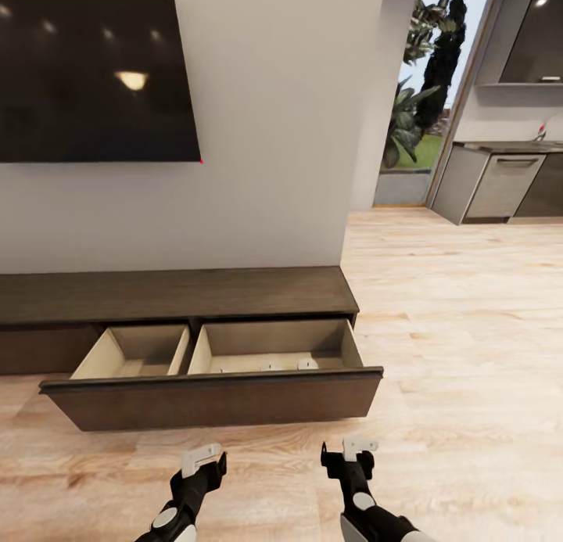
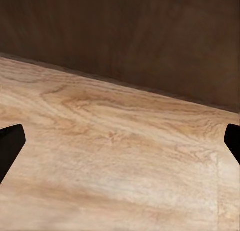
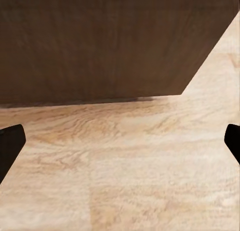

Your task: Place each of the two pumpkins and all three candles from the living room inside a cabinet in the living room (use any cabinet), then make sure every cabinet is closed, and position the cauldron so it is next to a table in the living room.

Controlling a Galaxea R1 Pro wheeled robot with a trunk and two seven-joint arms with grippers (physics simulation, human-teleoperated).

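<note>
The long, low dark-brown cabinet [image 1: 180,293] stands against the wall with one wide drawer [image 1: 211,397] pulled out. The drawer has two pale beige compartments. In the right compartment, the pale tops of three candles [image 1: 270,365] just show over the drawer front. My left gripper [image 1: 205,460] and right gripper [image 1: 346,452] hover low over the floor just in front of the drawer. Both are open and hold nothing. Each wrist view faces the dark drawer front [image 2: 125,36] [image 3: 100,41] across a strip of floor. The pumpkins, cauldron and table are out of view.
A large dark TV [image 1: 94,77] hangs on the wall above the cabinet. Light wood floor [image 1: 461,323] stretches away to the right. At the far right are grey kitchen units [image 1: 500,186], with a glass door [image 1: 426,96] onto plants beside them.
</note>
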